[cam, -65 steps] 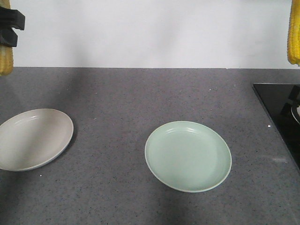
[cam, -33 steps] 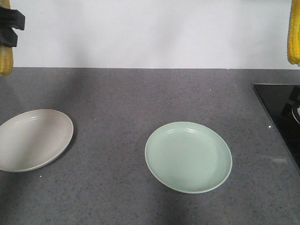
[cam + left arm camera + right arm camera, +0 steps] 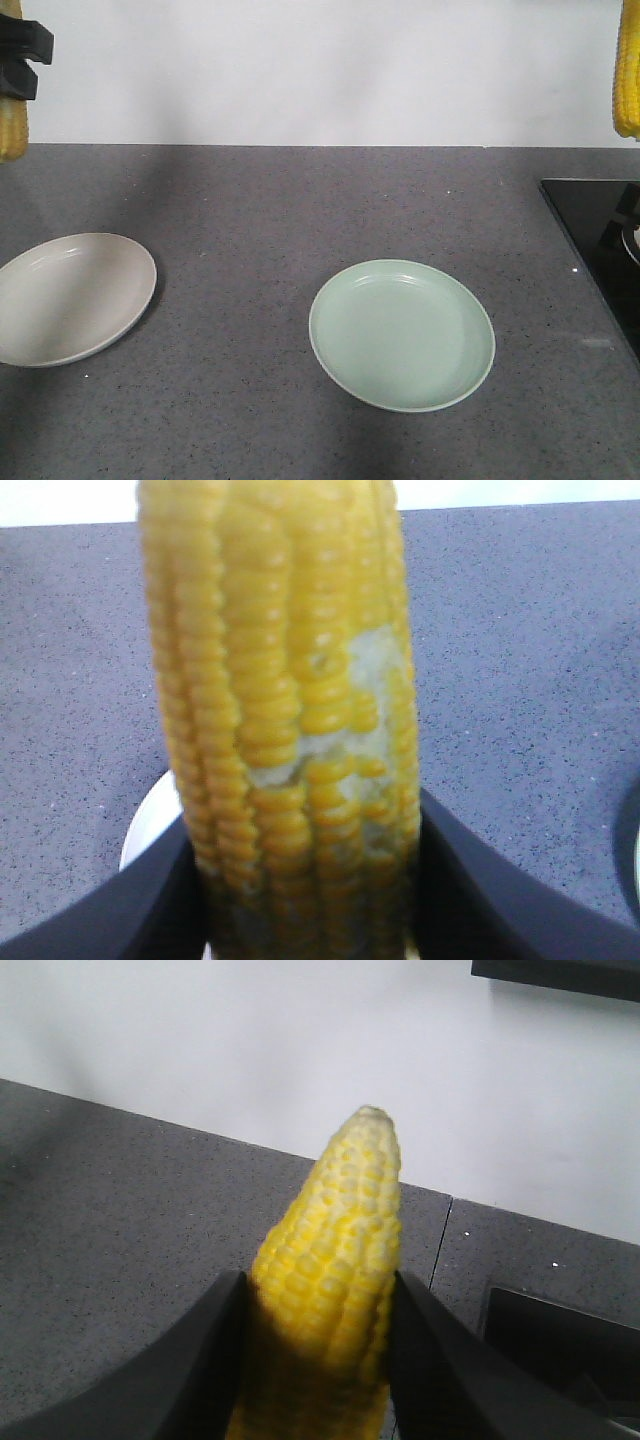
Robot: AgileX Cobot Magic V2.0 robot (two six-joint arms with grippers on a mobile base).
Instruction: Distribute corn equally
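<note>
Up close in the left wrist view, the left gripper (image 3: 310, 900) is closed on a bright yellow husked corn cob (image 3: 290, 730). Its black fingers (image 3: 110, 910) press on both sides, and both ends of the cob run out of frame. A pale patch shows where kernels are missing. In the front view this gripper is only a black block cut off at the top left corner, with the cob passing through it above the far left edge of the dark grey speckled countertop (image 3: 300, 200).

The right gripper (image 3: 315, 1360) likewise clamps a second yellow tapered corn cob (image 3: 330, 1250), whose base is hidden between the jaws. The front view shows only a strip of this cob at the top right corner, and the gripper is out of sight there.

Both cobs hang in the air, well apart from the round beige plate (image 3: 75, 295), which is cropped at the left edge, and the round pale green plate (image 3: 400, 335) near the middle. A glossy black cooktop (image 3: 600, 240) is cut off at the right edge.
</note>
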